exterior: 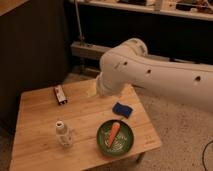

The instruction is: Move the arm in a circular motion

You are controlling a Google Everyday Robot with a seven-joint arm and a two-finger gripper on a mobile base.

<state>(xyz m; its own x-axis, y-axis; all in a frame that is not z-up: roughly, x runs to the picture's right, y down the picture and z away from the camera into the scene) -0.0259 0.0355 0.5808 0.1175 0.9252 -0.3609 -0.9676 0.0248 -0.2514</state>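
Observation:
The arm [150, 75] is a thick cream-white tube with small dark screw holes. It reaches in from the right edge and ends in a rounded elbow joint [117, 70] above the back edge of the wooden table [40, 115]. The lower segment drops behind the elbow to about the table's back edge. My gripper is mostly hidden behind the arm and only a pale finger shows at its left.
On the table are a dark bar [60, 94] at the back left, a small white bottle [61, 134] at the front left, a blue sponge [121, 110], and a green plate [104, 142] holding a carrot [115, 132]. A pale gripper finger peeks out beside the elbow. A dark shelf unit stands behind.

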